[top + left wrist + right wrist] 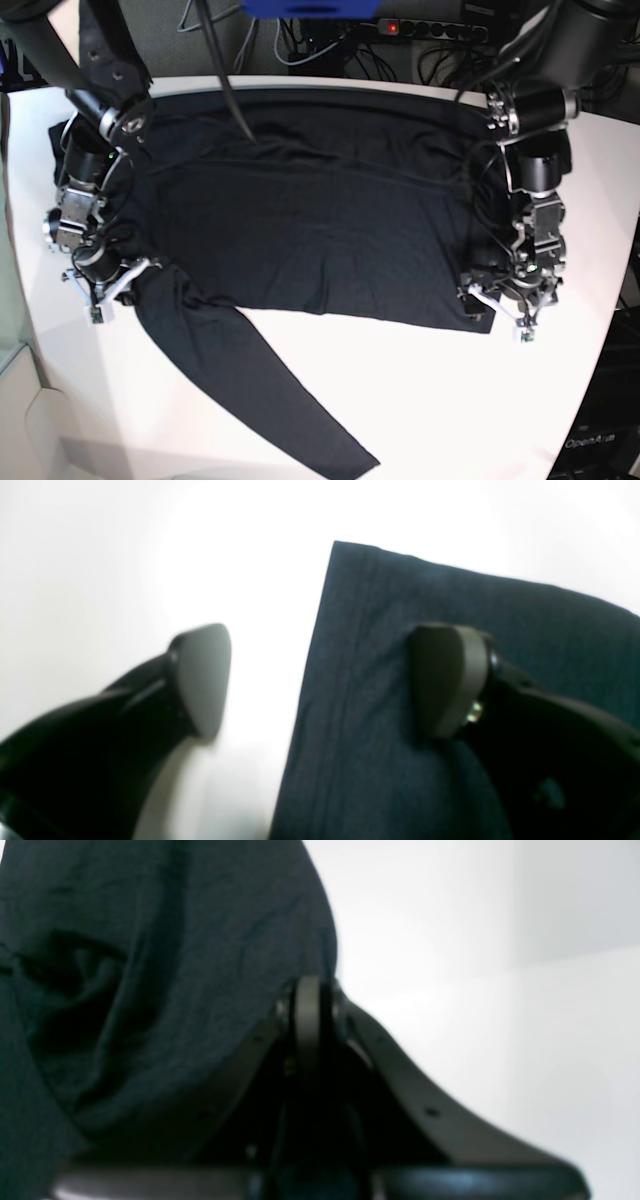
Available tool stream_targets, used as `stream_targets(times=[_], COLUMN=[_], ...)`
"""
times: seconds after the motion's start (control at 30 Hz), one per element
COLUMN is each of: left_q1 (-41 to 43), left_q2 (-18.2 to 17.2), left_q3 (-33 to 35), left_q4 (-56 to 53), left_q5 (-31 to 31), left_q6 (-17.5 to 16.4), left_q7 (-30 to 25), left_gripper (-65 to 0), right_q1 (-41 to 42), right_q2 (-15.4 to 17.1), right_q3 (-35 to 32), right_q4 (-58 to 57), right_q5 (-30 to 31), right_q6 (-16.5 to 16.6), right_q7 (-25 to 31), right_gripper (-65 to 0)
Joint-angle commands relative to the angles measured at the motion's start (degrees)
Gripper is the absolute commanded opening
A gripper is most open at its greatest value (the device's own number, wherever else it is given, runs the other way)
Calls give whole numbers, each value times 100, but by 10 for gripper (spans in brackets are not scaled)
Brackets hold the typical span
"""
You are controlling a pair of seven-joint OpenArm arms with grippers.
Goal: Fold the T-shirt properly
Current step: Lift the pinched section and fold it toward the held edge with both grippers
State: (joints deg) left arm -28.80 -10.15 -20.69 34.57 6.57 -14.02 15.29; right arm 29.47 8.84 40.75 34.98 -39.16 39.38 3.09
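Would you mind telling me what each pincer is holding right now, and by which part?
The left pincer is open and holds nothing; one finger hangs over the T-shirt near its edge. The right pincer is shut at a fold of the T-shirt's edge, apparently pinching it.

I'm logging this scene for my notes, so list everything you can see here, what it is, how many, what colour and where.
T-shirt: one, black, spread across the table, one long sleeve trailing toward the near edge.
Table: one, white, under the shirt.
Power strip: one, black with a red light, behind the table's far edge.
Cables: several, dark, behind the table.
Left gripper: one, black, open, astride the shirt's edge at the near corner, one pad over cloth and one over bare table.
Right gripper: one, black, shut on the shirt's cloth at the opposite side, near the sleeve.
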Motion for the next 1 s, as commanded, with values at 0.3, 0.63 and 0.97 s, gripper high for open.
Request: stream_targets(times=[0.3, 0.63, 0.97], left_q1=[-70, -26, 466], left_q2=[9, 17, 246], left_q3=[7, -2, -2], left_q4=[3, 20, 1506], left_q5=[7, 7, -2], left_q6=[0, -18, -44], left_q7=[199, 199, 550], left_gripper=[-382, -650, -650], right_q1=[2, 2, -517], right_q2=[8, -1, -449], right_q3=[-18, -9, 8], right_q4=[-30, 23, 1816], right_q5=[-300, -300, -300], right_q6=[62, 62, 62], right_q7=[-481, -481, -507], right_gripper=[-643, -647, -647])
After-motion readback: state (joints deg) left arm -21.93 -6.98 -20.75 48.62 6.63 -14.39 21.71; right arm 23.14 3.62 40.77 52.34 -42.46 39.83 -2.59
